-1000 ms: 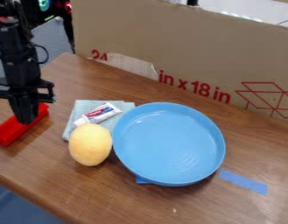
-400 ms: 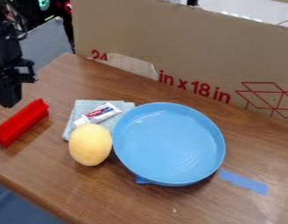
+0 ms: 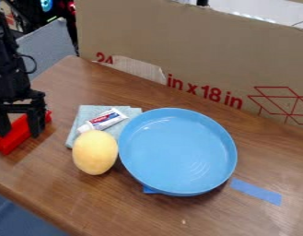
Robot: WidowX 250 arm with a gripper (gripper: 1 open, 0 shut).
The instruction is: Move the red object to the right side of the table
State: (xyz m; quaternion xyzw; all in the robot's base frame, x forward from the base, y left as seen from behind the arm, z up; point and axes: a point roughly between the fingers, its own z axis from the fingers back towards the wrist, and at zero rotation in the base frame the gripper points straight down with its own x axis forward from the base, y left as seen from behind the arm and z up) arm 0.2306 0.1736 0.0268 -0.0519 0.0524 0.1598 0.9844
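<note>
Black end effector [image 3: 21,119] stands spread wide, straddling red block [image 3: 12,138] on bench [image 3: 55,194], left of blue plate [image 3: 179,150].

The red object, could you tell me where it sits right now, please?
In the camera view the red object lies at the table's far left edge, under the open gripper, left of the yellow fruit.

one red object [image 3: 11,140], one plate [image 3: 179,151], one fruit [image 3: 96,153]
</note>
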